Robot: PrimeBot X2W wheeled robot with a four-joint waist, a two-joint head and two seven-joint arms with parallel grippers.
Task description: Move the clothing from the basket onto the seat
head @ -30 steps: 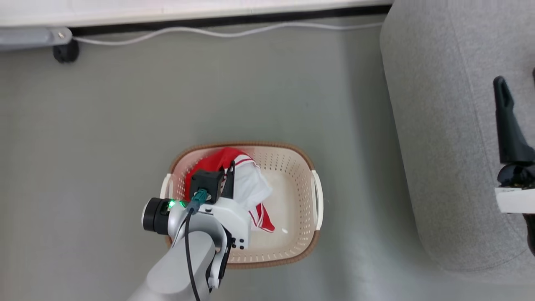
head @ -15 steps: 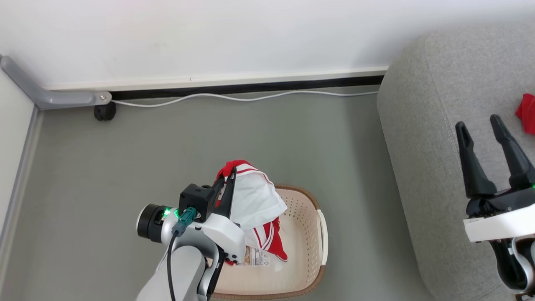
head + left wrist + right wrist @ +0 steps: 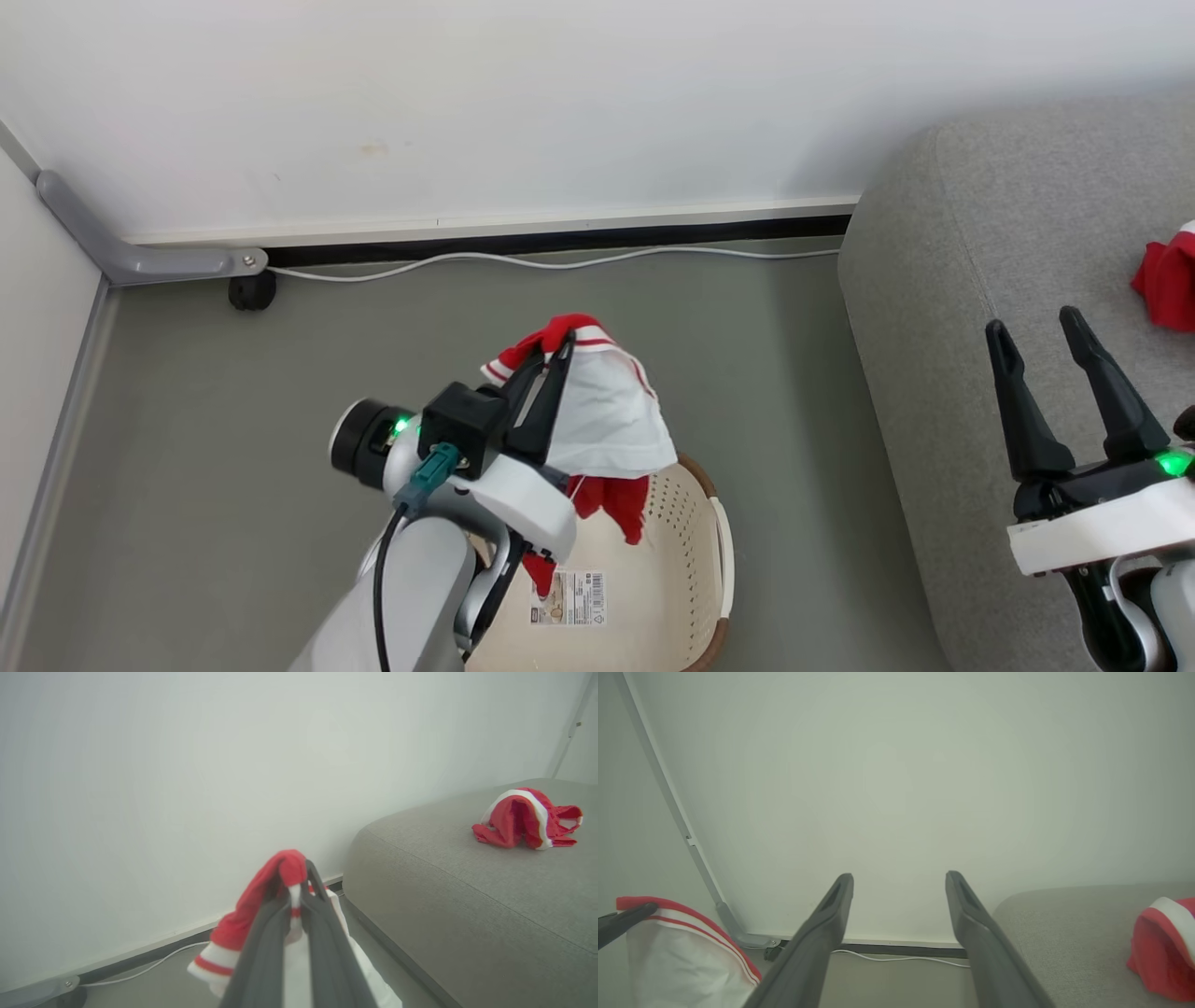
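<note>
Two claws are in my head view. I note the left claw (image 3: 558,350) clamped tight on the clothing (image 3: 611,415), a red-and-white piece hanging above the basket (image 3: 695,523), its red lower edge dangling over the basket's inside. The right claw (image 3: 1033,322) stands with fingers spread wide, gripping nothing, over the front part of the grey seat (image 3: 934,280). A second red garment (image 3: 1167,280) lies on the seat, apart from both claws.
</note>
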